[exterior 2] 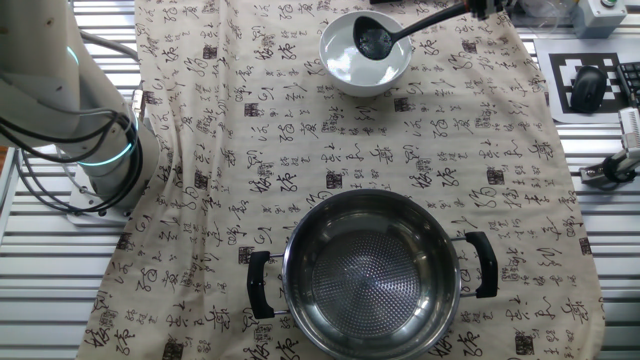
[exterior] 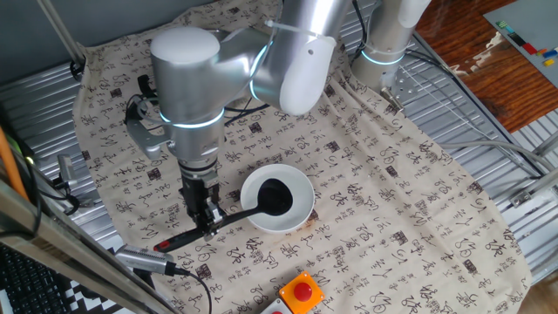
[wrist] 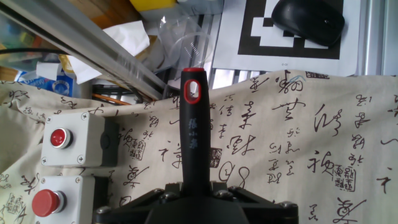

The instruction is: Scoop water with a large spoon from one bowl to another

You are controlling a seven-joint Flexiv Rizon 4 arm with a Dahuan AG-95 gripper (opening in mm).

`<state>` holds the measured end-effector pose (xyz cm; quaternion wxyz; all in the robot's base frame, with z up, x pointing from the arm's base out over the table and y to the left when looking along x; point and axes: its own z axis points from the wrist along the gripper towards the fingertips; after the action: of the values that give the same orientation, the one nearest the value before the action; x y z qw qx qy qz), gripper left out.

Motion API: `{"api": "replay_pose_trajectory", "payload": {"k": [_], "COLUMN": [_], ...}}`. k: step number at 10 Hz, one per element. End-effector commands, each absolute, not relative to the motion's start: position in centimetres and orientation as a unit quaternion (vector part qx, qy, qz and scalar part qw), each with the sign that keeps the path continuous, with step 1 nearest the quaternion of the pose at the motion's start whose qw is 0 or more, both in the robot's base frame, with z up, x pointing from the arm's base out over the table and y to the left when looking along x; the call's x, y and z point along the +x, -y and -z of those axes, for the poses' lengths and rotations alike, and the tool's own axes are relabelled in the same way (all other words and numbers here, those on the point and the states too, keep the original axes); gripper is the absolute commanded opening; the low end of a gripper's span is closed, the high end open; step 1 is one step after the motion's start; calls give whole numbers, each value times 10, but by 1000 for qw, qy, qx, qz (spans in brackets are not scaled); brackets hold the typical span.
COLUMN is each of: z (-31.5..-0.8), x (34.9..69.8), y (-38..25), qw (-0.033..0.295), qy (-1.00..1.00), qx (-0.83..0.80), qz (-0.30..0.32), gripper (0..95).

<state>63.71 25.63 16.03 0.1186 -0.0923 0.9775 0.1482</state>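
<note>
While we look from one fixed view, the biggest thing is the silver arm (exterior: pixel 227 70), which bends over the tabletop (exterior: pixel 410 218); this tabletop is covered by a beige cloth (exterior 2: pixel 230 150) printed with black characters.

Next in size is the steel bowl (exterior 2: pixel 370 275). In the other fixed view it stands at about 6 o'clock on the cloth, with a black handle (exterior 2: pixel 258 285) on one side and a black handle (exterior 2: pixel 484 264) on the opposite side. Its inside looks shiny, and we cannot tell if there is water in it.

The white bowl (exterior 2: pixel 345 68) stands well apart from it, at 12 o'clock in that view. There is clear water inside.

The large spoon (exterior: pixel 228 216) is held with its black cup (exterior 2: pixel 374 40) above the white bowl. Its thin handle goes out over the rim toward 8 o'clock in the one fixed view, and the red tip (exterior: pixel 161 244) is high above the cloth.

The claw (exterior: pixel 206 228) comes down from above and is clenched on the spoon handle, near the middle of its length. In the hand view the handle runs straight up from between the black fingers (wrist: pixel 140 202) to the red-ringed hole at its end.

Smaller things are at the edge: a grey box with a red button (wrist: pixel 57 138) at 9 o'clock in the hand view, and a black mouse (wrist: pixel 309 20) at 1 o'clock.
</note>
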Motion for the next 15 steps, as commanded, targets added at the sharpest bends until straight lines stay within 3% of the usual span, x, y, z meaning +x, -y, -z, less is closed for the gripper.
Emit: {"api": "replay_pose_trajectory", "payload": {"k": [1, 15], "z": [-160, -161], "x": [637, 631], "y": [-255, -242], "qw": [117, 116], "qy": [-978, -976], "qx": [-94, -106], "qz": [-148, -149], "gripper": [0, 0]}}
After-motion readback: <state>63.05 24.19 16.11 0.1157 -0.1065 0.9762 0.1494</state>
